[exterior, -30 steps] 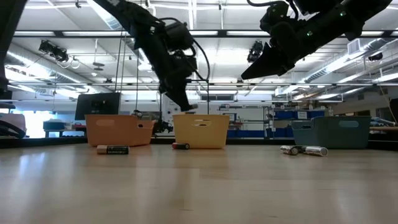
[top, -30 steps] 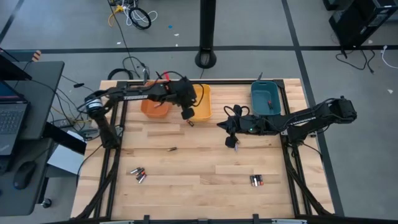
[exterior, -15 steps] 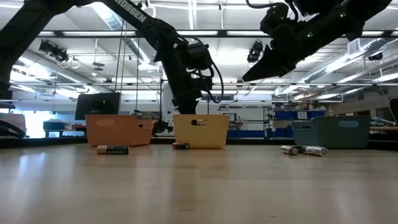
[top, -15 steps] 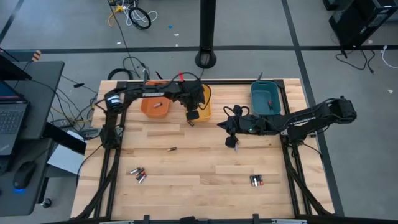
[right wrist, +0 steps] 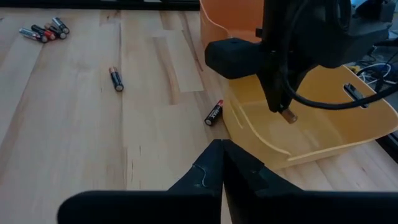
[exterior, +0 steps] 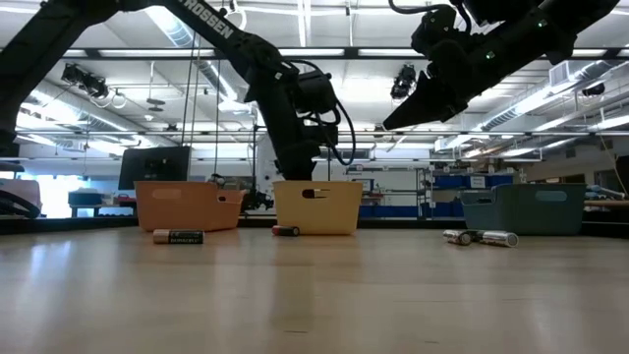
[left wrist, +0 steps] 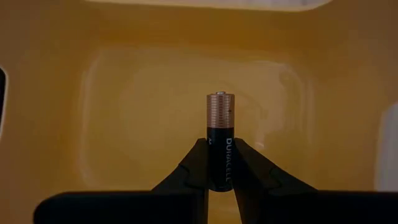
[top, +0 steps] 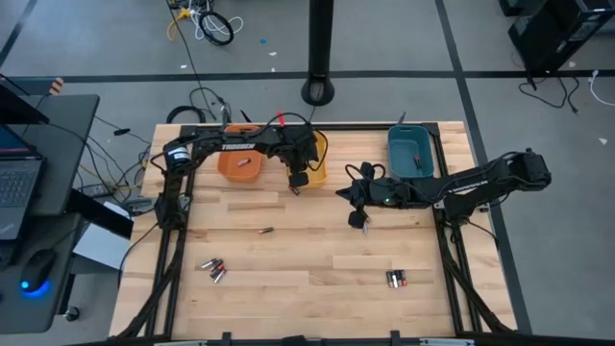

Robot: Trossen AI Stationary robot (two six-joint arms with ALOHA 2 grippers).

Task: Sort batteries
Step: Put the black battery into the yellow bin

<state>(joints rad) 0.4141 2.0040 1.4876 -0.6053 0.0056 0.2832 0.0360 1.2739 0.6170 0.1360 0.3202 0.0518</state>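
In my left wrist view, centre frame, the left end effector (left wrist: 219, 177) is clamped on one battery (left wrist: 220, 134), copper cap up, hanging over the yellow bin (left wrist: 74, 124). If I let go with the cell near the rim, I judge it could bounce out onto the worktop (top: 317, 259).

Mid-frame in the high view, the right end effector (top: 364, 221) hovers with fingers together, holding nothing.

Farther out, loose batteries lie lower left (top: 212, 268) and lower right (top: 396, 279), one at centre (top: 265, 231), another just beside the yellow bin's front wall (right wrist: 213, 112).

One battery lies inside the orange bin (top: 240, 165) and one inside the teal bin (top: 411, 152).
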